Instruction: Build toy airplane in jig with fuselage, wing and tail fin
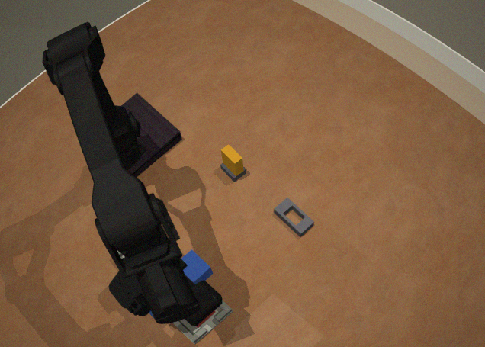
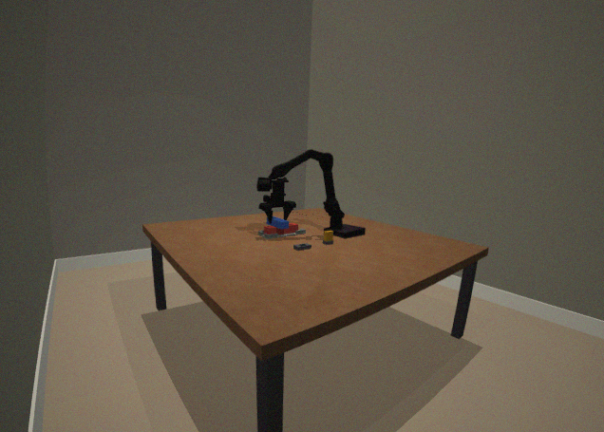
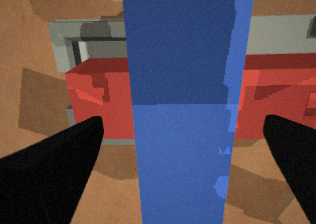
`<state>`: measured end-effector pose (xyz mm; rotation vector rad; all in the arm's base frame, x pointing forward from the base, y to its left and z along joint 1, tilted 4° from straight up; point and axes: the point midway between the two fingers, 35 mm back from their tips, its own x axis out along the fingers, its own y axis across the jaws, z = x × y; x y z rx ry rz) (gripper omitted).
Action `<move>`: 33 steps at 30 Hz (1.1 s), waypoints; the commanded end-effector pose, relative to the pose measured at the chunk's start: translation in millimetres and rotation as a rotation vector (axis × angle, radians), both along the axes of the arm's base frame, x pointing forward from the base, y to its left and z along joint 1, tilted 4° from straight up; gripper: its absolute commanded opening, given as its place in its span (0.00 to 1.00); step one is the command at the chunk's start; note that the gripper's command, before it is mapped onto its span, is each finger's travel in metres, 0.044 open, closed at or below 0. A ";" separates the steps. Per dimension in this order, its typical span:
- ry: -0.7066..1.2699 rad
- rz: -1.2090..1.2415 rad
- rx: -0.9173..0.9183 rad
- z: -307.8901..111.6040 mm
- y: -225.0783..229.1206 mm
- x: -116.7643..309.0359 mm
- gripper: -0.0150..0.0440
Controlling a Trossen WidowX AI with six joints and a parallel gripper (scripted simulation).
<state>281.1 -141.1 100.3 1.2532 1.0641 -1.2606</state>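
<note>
The red fuselage [image 1: 205, 318] [image 2: 292, 228] [image 3: 112, 106] lies in the grey jig [image 1: 196, 337] [image 3: 280, 33]. The blue wing [image 1: 199, 265] [image 2: 279, 223] [image 3: 182, 156] lies crosswise over the fuselage; its tab and the socket under it are hidden, so how deep it sits cannot be told. My gripper [image 2: 278, 218] [image 3: 181, 123] is open, with a fingertip on each side of the wing and a gap to both. The yellow tail fin [image 1: 232, 159] [image 2: 328, 234] stands upright in a small dark holder [image 1: 236, 177], away from the jig.
An empty grey rectangular holder [image 1: 303, 227] lies on the table [image 1: 352, 159] [image 2: 312, 280] near the tail fin. The dark arm base [image 1: 160, 133] [image 2: 351, 231] stands behind the fin. The fuselage's tail socket shows partly at the right edge of the wrist view.
</note>
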 end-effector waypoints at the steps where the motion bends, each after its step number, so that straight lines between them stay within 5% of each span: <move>1: 0.000 0.000 0.000 0.3 0.0 -0.1 1.00; 5: 0.000 0.000 0.000 9.8 0.1 0.5 1.00; 11: -0.004 0.000 0.001 83.8 5.9 -5.4 1.00; 17: -0.003 0.016 0.000 86.5 4.3 -2.8 1.00; 33: 0.102 1.444 -0.092 88.1 3.7 -2.4 1.00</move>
